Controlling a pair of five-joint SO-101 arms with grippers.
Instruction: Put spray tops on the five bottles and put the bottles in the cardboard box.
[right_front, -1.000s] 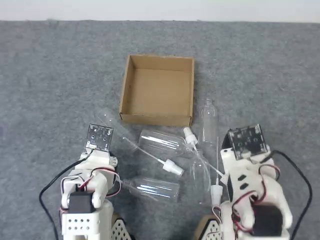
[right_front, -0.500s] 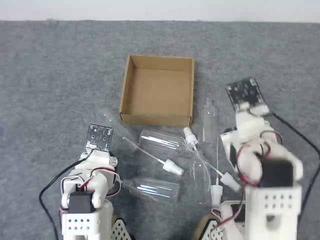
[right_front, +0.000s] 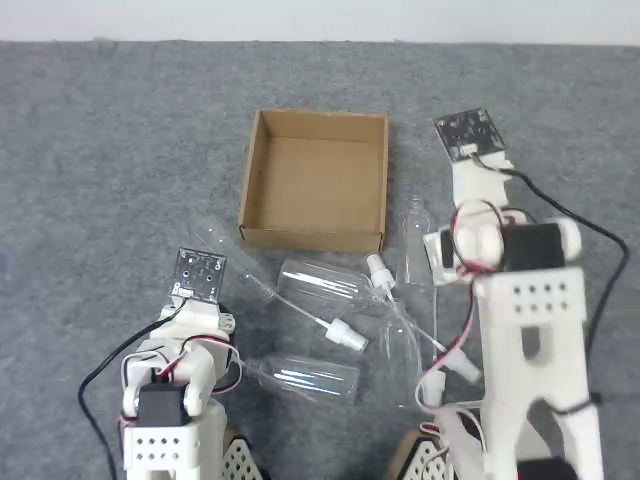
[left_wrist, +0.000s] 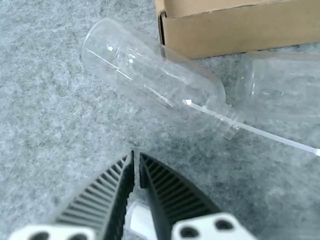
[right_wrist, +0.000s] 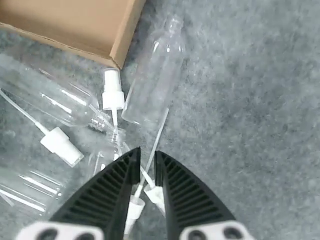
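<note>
Bottles of clear plastic lie loose on the grey felt worktop, below the open brown cardboard box in the upper middle of the high view. An uncapped clear bottle lies just right of the box's lower right corner. A slanted clear bottle runs off the lower left corner, and a lowest clear bottle lies near the bottom centre. White spray tops with thin dip tubes lie among them. The left gripper hangs over bare worktop near the slanted bottle, its fingers pressed almost together on nothing. The right gripper is over a dip tube beside the uncapped bottle, its fingers a narrow gap apart and empty.
</note>
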